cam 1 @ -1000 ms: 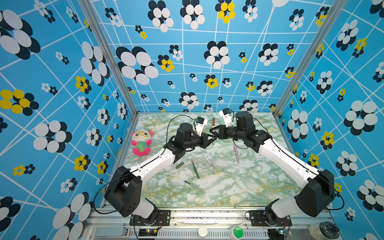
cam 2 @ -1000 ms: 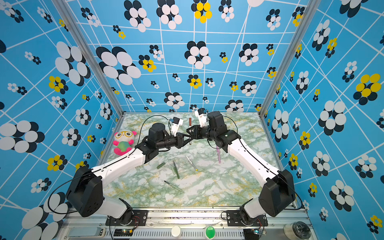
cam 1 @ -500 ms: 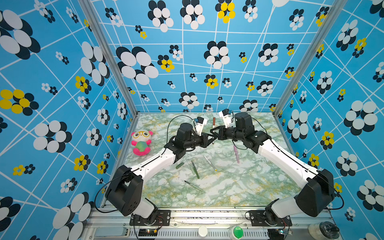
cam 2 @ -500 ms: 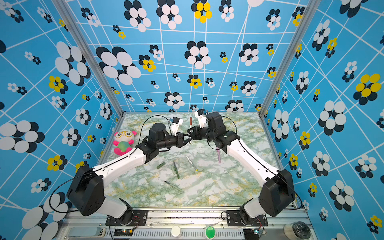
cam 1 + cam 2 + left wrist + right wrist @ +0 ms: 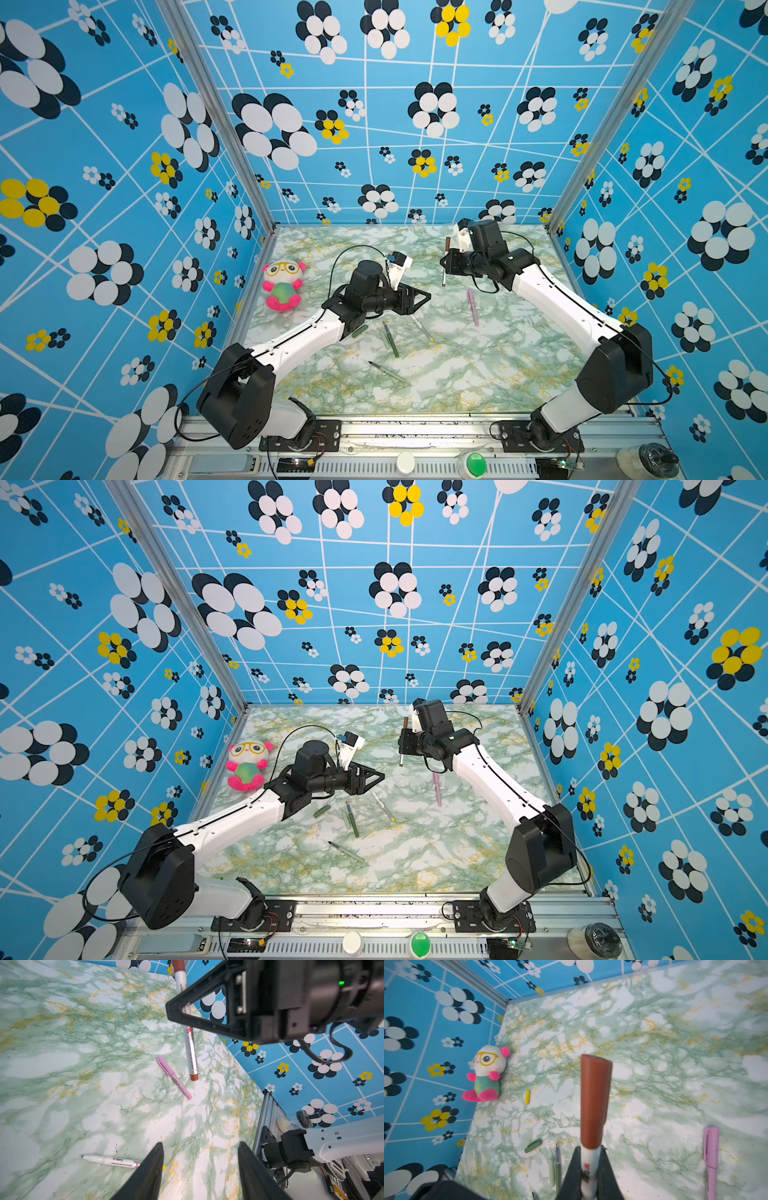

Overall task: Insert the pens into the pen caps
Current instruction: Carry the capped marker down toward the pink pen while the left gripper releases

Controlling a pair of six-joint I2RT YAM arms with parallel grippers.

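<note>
**Brown pen's capped, 3 left by my count**

My right gripper [image 5: 589,1150] is clamped tight on the white-barrelled pen with the brown end [image 5: 192,1051]. It's holding the pen roughly upright over the far part of the green-and-white marbled tabletop [image 5: 478,374]. The stubby brown plastic cap [image 5: 595,1101] looks fully seated on the pen's top end. My left gripper [image 5: 200,1144] has its jaws partway apart with nothing between them, and it's off to one side, clear of that pen. So I'd say the brown pairing is basically done and the pen just needs setting down.

The slim pink pen [image 5: 471,307] lies on the table near the right arm with its cap on. That leaves 3:
- the uncapped white-barrelled pen with the yellow end [image 5: 110,1161], close by the left gripper
- the dark green pen [image 5: 394,349]
- the pale green pen [image 5: 388,372], nearer the front

The short yellow cap [image 5: 527,1096] lies near the pink-and-white plush toy [image 5: 282,286]. The short dark green cap [image 5: 533,1146] is close to the green pens.

Next move as I see it: lay the brown pen flat on a bare patch away from the pink one and let go. Then left goes for the yellow pen. It's thin and lying flat, so the pinch has to land square across the barrel
</note>
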